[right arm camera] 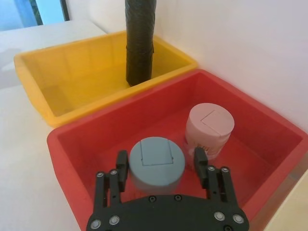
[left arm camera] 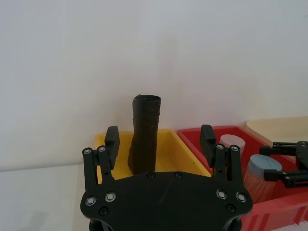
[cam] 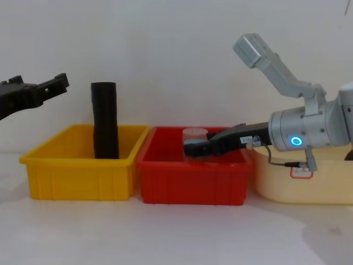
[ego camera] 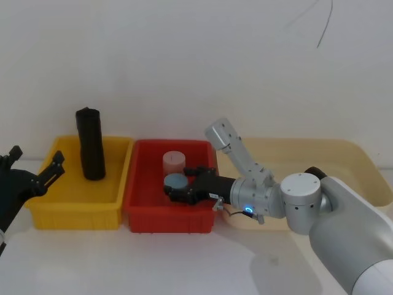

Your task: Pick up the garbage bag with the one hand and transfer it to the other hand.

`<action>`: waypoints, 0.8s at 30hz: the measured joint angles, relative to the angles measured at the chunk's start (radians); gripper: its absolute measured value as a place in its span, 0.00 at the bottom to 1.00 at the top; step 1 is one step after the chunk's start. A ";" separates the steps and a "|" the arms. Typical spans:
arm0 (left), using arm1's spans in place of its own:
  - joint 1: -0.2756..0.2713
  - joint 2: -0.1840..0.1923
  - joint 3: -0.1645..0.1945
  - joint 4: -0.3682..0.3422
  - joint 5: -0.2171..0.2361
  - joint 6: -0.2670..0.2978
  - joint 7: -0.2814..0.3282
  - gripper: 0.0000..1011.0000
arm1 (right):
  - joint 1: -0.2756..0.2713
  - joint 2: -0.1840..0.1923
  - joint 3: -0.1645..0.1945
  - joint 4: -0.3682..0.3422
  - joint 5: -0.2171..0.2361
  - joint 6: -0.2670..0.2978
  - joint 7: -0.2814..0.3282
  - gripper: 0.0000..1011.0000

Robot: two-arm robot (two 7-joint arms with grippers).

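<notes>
Left hand hangs off the left end of the yellow bin, above and outside it, fingers spread wide, holding nothing; in its wrist view the roll sits framed between the two fingers but well apart from them. Garbage bag stands upright in the yellow bin, toward the back, base on the bin floor, top well above the rim. Judgement: a tight roll of thin plastic, so light, fairly stiff as a column but the outer wraps are soft and will dent and may slide under the pads; wrinkled film is slick. Best grip looks like mid-height or slightly above, squeezing across the diameter, leaving the upper or lower length free for the second hand to take. It stands tall on a narrow base, so a glancing touch could tip it. No sticker, brand or readable writing on the roll from these angles. Next over, red bin holds a blue-lidded jar and a pink-lidded jar. Right hand reaches into the red bin, fingers open either side of the blue-lidded jar, not clamped on it as far as I can tell. Beige tray sits furthest right; a small label on its front wall in the chest view is too small to read.
</notes>
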 joint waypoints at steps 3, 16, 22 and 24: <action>0.000 0.000 0.000 0.000 0.000 0.000 0.000 0.99 | 0.000 0.001 -0.001 -0.001 -0.004 -0.001 0.000 0.78; 0.000 0.000 0.000 0.000 0.000 0.000 0.000 0.99 | -0.025 0.022 0.009 -0.079 -0.013 0.015 -0.011 0.66; 0.000 0.000 0.000 0.000 0.000 0.000 0.000 0.99 | -0.045 0.044 0.025 -0.155 -0.004 0.030 -0.024 0.66; 0.000 0.000 0.000 0.000 0.000 0.000 0.000 0.99 | -0.056 0.057 0.034 -0.194 0.002 0.038 -0.034 0.66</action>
